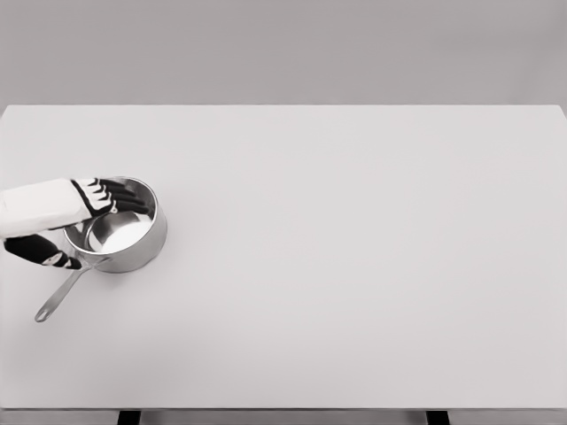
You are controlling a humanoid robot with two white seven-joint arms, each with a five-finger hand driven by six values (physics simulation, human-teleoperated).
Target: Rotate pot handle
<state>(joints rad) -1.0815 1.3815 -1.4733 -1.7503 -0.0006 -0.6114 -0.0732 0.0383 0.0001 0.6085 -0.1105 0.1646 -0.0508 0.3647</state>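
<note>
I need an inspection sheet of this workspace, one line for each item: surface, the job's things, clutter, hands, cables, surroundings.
Surface: white table, flat, reaching almost across the whole view.
Job's things: steel pot upright near the table's left edge; its long handle points toward the lower left and lies free.
Clutter: nothing seen.
Hands: left hand lies over the pot's far rim, fingers reaching over the opening; whether it grips the rim cannot be told. A dark part of the same arm shows left of the pot. Right hand is not in view.
Cables: nothing seen.
Surroundings: plain grey wall behind the table.
</note>
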